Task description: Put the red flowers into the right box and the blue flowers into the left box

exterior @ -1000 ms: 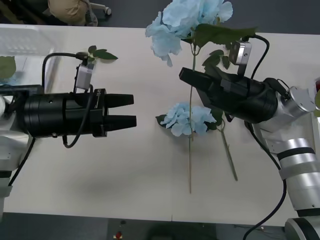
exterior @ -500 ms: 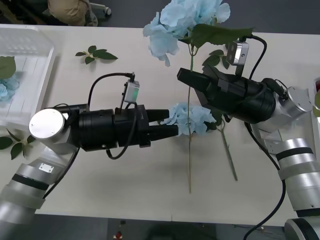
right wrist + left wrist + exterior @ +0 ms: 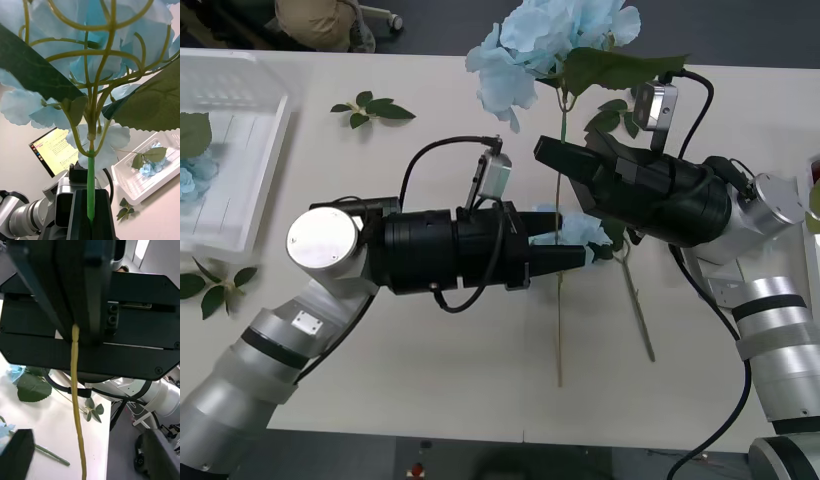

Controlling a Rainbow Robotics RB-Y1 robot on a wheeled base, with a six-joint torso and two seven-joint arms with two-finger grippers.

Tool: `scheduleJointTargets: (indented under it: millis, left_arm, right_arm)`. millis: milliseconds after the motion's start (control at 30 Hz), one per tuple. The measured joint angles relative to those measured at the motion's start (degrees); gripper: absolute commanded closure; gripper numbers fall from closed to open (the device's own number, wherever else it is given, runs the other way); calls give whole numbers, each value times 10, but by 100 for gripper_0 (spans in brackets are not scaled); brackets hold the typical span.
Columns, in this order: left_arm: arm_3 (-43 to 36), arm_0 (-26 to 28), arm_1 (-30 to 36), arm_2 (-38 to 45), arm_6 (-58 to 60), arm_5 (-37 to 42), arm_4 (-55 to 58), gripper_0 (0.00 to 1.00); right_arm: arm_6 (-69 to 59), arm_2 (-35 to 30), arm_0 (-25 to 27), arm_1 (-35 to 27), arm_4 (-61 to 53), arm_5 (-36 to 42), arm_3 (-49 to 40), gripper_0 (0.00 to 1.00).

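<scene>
pale-blue flower (image 3: 555, 40) in right pincer (image 3: 555, 158); left pincer (image 3: 575, 250) overlaps its stem.

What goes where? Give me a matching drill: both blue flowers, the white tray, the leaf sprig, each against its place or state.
1. large pale-blue hydrangea
2. small pale-blue hydrangea
3. shallow white plastic tray
4. loose green leaf sprig

A. on the table, between the tray and the raised flower
B. stem clamped in the right gripper
C. at the table's left end, a blue flower inside
D. lying on the table at the tips of the open left gripper

Pairs: 1-B, 2-D, 3-C, 4-A
</scene>
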Motion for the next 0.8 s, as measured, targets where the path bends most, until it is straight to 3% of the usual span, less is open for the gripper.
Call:
scheduleJointTargets:
  millis: [33,67,700,733,767,800]
  left_arm:
    - [0,0,0,0,0,0,0,86]
    - [0,0,0,0,0,0,0,100]
    - [1,0,0,0,0,-21,0,100]
    - [1,0,0,0,0,-21,0,100]
    - [1,0,0,0,0,-21,1,100]
    - [1,0,0,0,0,-21,2,100]
  right_arm:
    - [0,0,0,0,0,0,0,100]
    - [0,0,0,0,0,0,0,100]
    - [0,0,-2,0,-3,-10,0,100]
    - [0,0,-2,0,-3,-10,0,92]
    - [0,0,-2,0,-3,-10,0,56]
    - [0,0,-2,0,-3,-10,0,41]
